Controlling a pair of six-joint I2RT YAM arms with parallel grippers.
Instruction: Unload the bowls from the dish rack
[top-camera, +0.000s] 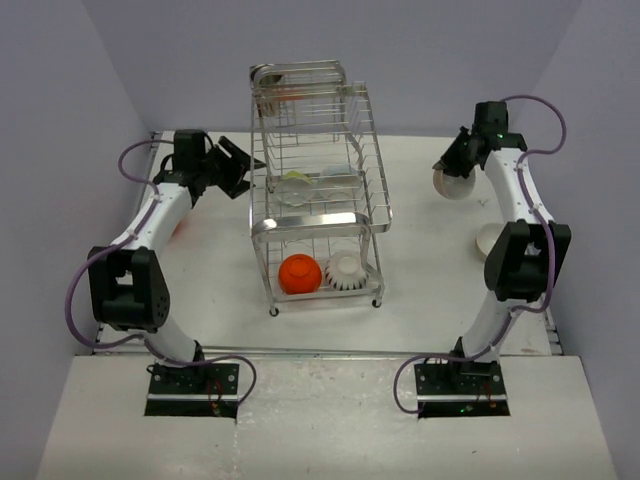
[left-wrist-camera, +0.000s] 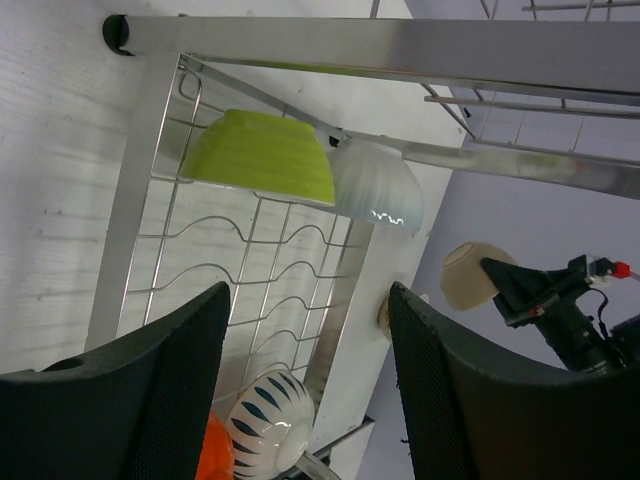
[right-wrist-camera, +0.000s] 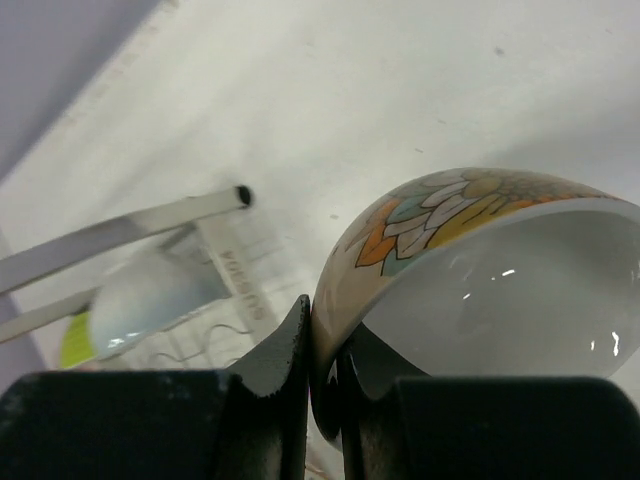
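Noted tall two-tier chrome wire dish rack (top-camera: 310, 222) upright on white table (top-camera: 200, 290). Lower tier: glossy orange bowl (top-camera: 299, 274) beside ribbed white bowl (top-camera: 345, 270), outsides up; upper-tier bowls hard to make out behind bars. Pinched at rim by narrow right fingers (right-wrist-camera: 270, 380): cream bowl with painted petals (right-wrist-camera: 480, 290), off the rack at its right, tilted on edge, far side cropped. Wide apart, gripping nothing: left fingers (left-wrist-camera: 170, 400), beside rack's left side.

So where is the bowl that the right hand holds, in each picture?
Top external: the bowl is right of centre, in the upper half.
Left wrist: small, right of centre, mid-height.
Right wrist: fills the right half, rim pinched by the right hand.
Shared landmark: the dish rack, left of it in every view.
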